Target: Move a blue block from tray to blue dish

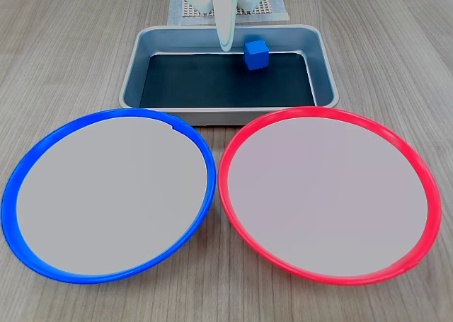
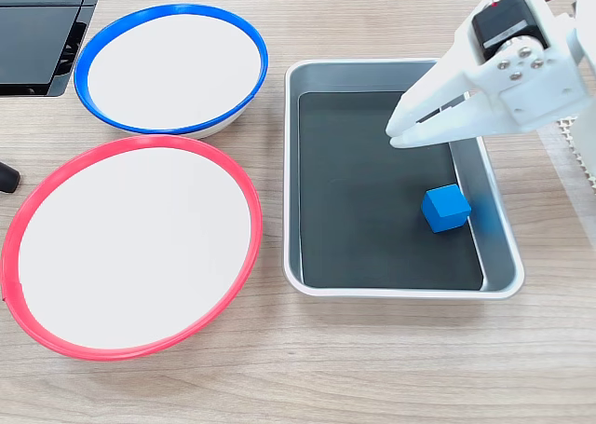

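The blue block (image 1: pixel 256 54) (image 2: pixel 445 208) lies on the dark bottom of the grey tray (image 1: pixel 226 115) (image 2: pixel 291 172), close to one long wall. My white gripper (image 1: pixel 226 47) (image 2: pixel 392 136) hangs over the tray a short way from the block. Its fingers are drawn together and hold nothing. The blue dish (image 1: pixel 8 205) (image 2: pixel 171 9) sits beside the tray with nothing in it.
A red-rimmed dish (image 1: pixel 224 173) (image 2: pixel 140 141) of the same size lies next to the blue one, also bare. A black device (image 2: pixel 37 33) sits at the table corner in a fixed view. The arm's white base mat (image 1: pixel 276 10) is behind the tray.
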Tool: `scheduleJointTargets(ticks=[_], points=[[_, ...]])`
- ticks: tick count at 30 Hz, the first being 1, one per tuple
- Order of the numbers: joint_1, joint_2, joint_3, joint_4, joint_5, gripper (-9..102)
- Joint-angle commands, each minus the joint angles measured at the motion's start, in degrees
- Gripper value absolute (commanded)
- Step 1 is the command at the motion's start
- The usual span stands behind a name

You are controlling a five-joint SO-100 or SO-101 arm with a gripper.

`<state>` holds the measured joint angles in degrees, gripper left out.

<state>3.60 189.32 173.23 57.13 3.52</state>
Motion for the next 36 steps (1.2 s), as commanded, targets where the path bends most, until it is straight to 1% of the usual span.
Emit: scheduleJointTargets(ticks=[1,2,3,6,8,10,13,16,18,19,23,27,31,36], points=[[0.18,0.26,-2.46,0.53,-12.04,0],[1.05,-1.41,-4.39,0.44,-16.79,0],[1.49,-4.39,-7.65,0.7,-25.22,0],[1.32,-14.24,-15.29,1.58,-43.86,0],[2.37,-22.76,-22.59,3.87,-50.89,0],[3.08,-31.64,-30.85,6.33,-54.32,0],[2.37,-46.32,-44.65,14.85,-59.5,0],[0.26,-59.68,-58.54,29.09,-68.99,0],[-3.08,-69.61,-68.73,40.08,-80.86,0],[-4.31,-71.72,-70.4,41.66,-84.02,0],[-8.17,-77.78,-72.07,40.96,-90.26,10],[-8.79,-82.09,-70.22,39.46,-97.38,21],[-9.05,-85.87,-68.64,39.02,-102.22,27],[-9.58,-89.74,-66.97,37.18,-103.97,28]])
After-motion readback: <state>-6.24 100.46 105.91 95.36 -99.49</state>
